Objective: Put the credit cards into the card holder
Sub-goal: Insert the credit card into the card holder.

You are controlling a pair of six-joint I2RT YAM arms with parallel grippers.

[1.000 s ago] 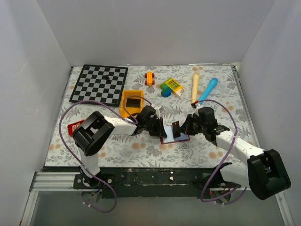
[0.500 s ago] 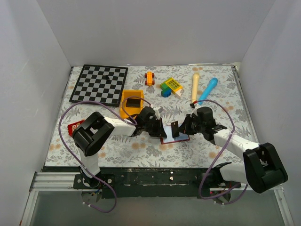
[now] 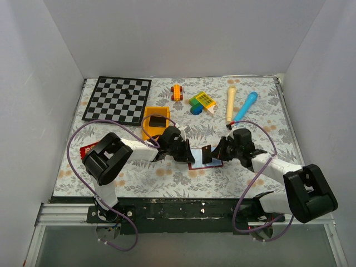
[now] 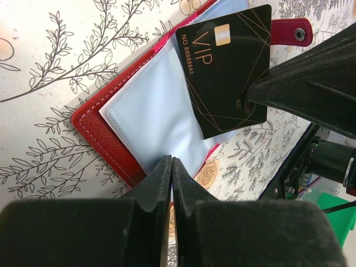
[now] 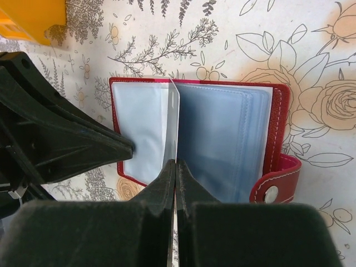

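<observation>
1. Left wrist view: the black card (image 4: pixel 225 69) is thin, flat and glossy, with fine gold lines, a small chip and the word VIP. It hangs tilted over the open card holder (image 4: pixel 144 111).
2. The card holder lies open and flat near the middle of the table, between the two grippers. Its cover is red, like leather, with pale stitching. Inside are smooth pale blue plastic pockets. A rounded snap tab (image 5: pixel 278 178) sticks out at one side.
3. The right gripper (image 5: pixel 174 167) is clenched on the card. From its own camera I see the card only as a thin pale edge standing over the fold.
4. The left gripper (image 4: pixel 171 164) has its jaws closed. Its tips are at the red edge of the holder; I cannot tell if they press on it or grip it.
5. The cloth (image 3: pixel 167 175) on the table is printed with grey leaves and peach roses. Plain pale walls (image 3: pixel 183 39) stand on three sides.
6. Another black card (image 3: pixel 158 120) lies in the yellow bin (image 3: pixel 147 119), just behind the left gripper.
7. The chessboard (image 3: pixel 118 99) and small toys lie along the far edge, well apart from the holder.
</observation>
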